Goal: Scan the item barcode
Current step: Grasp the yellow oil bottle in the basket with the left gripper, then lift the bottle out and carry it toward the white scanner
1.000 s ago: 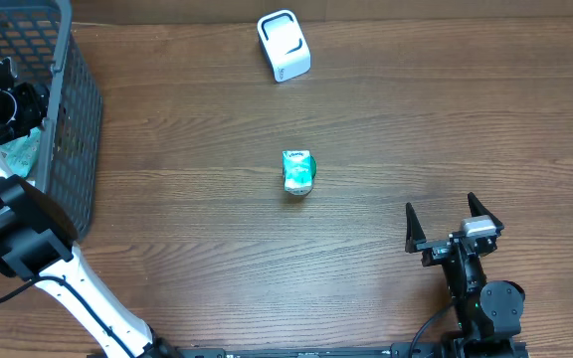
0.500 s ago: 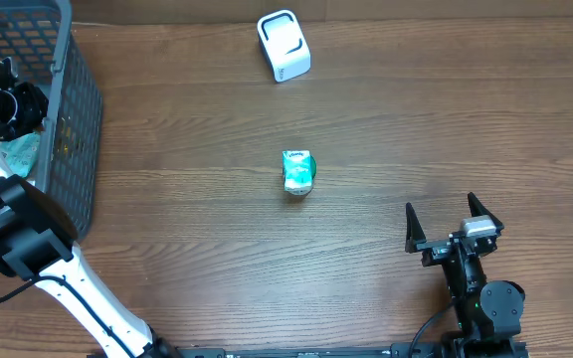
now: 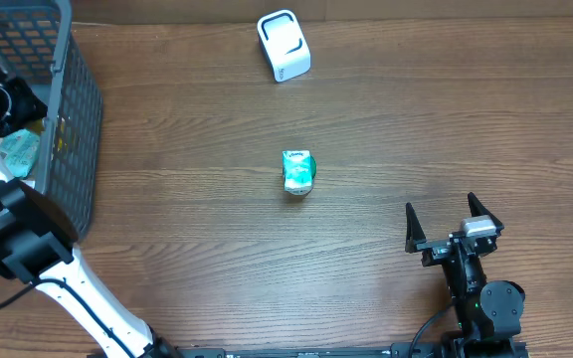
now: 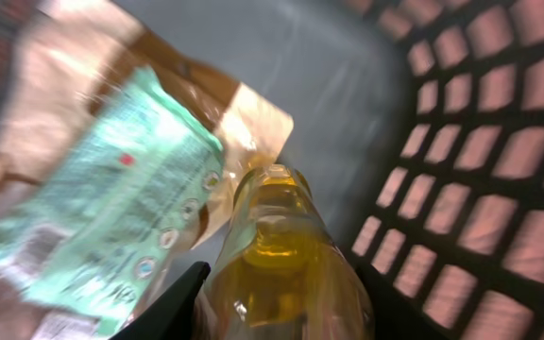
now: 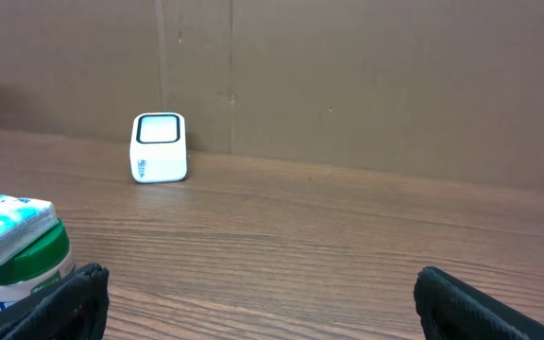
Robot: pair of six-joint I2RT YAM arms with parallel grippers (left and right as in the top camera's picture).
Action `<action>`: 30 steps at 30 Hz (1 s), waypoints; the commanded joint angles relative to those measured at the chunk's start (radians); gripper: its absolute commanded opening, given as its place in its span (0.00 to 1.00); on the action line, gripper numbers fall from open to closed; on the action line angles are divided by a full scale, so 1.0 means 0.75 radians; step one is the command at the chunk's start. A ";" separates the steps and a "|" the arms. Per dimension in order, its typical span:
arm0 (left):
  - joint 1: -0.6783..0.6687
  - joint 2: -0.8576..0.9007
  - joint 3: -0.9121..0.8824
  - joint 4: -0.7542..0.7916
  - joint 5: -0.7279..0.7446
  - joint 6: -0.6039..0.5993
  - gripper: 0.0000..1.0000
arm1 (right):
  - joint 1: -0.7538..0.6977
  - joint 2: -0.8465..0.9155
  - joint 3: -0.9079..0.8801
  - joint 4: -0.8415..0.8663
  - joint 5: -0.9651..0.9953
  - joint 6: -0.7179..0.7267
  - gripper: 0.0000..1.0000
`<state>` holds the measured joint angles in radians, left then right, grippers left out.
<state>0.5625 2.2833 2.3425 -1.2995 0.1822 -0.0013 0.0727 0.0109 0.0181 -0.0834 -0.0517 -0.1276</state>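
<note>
Inside the mesh basket [image 3: 78,109], the left gripper [image 4: 280,293] clamps a yellow bottle [image 4: 277,217] by its sides, a green packet [image 4: 111,208] just beside it. The grip is probably for lifting it out toward the white scanner [image 3: 284,45], well apart. The right gripper [image 3: 441,214] waits, spread wide.

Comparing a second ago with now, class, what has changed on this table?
Inside the basket, the left gripper shifted slightly toward the far end and closed onto the yellow bottle. The right gripper, teal container and white scanner stayed put.
</note>
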 commanded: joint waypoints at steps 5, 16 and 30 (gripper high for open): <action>-0.011 -0.375 0.078 0.049 -0.023 -0.154 0.34 | -0.004 -0.011 -0.014 0.003 0.008 -0.002 1.00; -0.080 -0.685 0.078 0.071 -0.020 -0.250 0.33 | -0.004 -0.011 -0.014 0.003 0.008 -0.001 1.00; -0.418 -0.847 0.077 0.011 -0.019 -0.248 0.33 | -0.004 -0.011 -0.014 0.003 0.008 -0.002 1.00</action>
<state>0.3008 1.6833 2.3814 -1.2835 0.1638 -0.1783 0.0723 0.0109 0.0181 -0.0830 -0.0517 -0.1280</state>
